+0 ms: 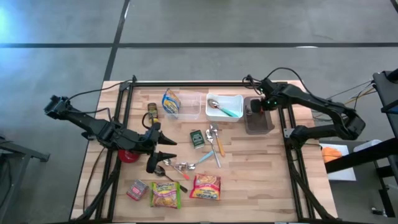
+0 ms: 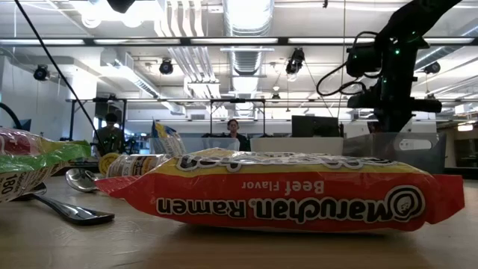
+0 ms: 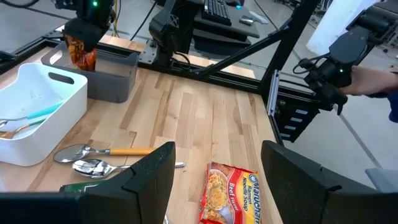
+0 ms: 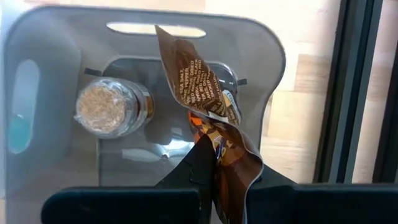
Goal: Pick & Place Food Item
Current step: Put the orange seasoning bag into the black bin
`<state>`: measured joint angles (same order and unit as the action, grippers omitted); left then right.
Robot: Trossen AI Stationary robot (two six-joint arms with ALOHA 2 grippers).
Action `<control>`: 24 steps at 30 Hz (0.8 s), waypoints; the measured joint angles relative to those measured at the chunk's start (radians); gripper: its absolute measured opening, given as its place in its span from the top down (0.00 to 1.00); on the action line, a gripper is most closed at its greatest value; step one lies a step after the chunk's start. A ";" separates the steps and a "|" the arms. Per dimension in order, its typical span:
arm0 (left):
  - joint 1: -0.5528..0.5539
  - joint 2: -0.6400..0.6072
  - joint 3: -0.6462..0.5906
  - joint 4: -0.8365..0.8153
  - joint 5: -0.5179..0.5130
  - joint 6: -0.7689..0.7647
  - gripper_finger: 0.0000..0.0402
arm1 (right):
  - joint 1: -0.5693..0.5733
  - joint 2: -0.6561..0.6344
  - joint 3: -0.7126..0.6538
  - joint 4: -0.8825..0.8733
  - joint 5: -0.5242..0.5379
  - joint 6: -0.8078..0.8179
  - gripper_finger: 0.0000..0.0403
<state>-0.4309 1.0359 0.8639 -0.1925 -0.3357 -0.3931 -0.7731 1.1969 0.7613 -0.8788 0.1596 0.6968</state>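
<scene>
Bright, even light fell from the ceiling strips [image 2: 246,41], which glared white at the top of the low view. The ramen packet [image 2: 284,196] sat close and slightly soft. Shadows on the table [image 1: 249,180] were faint.

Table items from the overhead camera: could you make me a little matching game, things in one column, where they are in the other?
Things:
1. Brown crinkly snack packet
2. Teal-handled spoon
3. Red Maruchan ramen packet
4. Glass spice jar

Places:
A. Lying in the white bin
B. Flat on the wooden table
C. Pinched by the right gripper
D. Standing in the grey bin

Pairs: 1-C, 2-A, 3-B, 4-D
</scene>
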 joint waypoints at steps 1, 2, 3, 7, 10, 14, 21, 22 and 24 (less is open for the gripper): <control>0.000 0.000 0.000 0.000 0.000 0.000 0.40 | 0.000 0.004 -0.003 0.000 0.000 0.000 0.98; 0.000 0.000 0.000 0.000 0.000 0.000 0.40 | 0.001 0.010 -0.004 0.000 0.000 0.000 0.98; 0.000 0.000 0.000 0.000 0.000 0.000 0.40 | 0.001 0.015 -0.006 0.001 0.001 0.000 0.98; 0.000 0.000 0.000 0.000 0.000 0.000 0.40 | 0.000 0.029 -0.009 0.004 0.005 -0.001 0.98; 0.000 0.000 0.000 0.000 0.000 0.000 0.40 | 0.000 0.028 -0.010 0.006 0.004 -0.004 0.98; 0.000 0.000 0.000 0.000 0.000 0.000 0.40 | 0.000 0.028 -0.010 0.006 0.012 -0.009 0.98; 0.000 0.000 0.000 0.000 0.000 0.000 0.40 | 0.001 0.028 -0.011 0.005 0.056 -0.032 0.98; 0.000 0.000 0.000 0.000 0.000 0.000 0.40 | 0.001 0.028 -0.011 0.005 0.053 -0.044 0.98; 0.000 0.000 0.000 0.000 0.000 0.002 0.40 | 0.001 0.028 -0.011 0.005 0.047 -0.060 0.98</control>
<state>-0.4309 1.0359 0.8639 -0.1928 -0.3359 -0.3908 -0.7723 1.2251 0.7502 -0.8734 0.2062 0.6364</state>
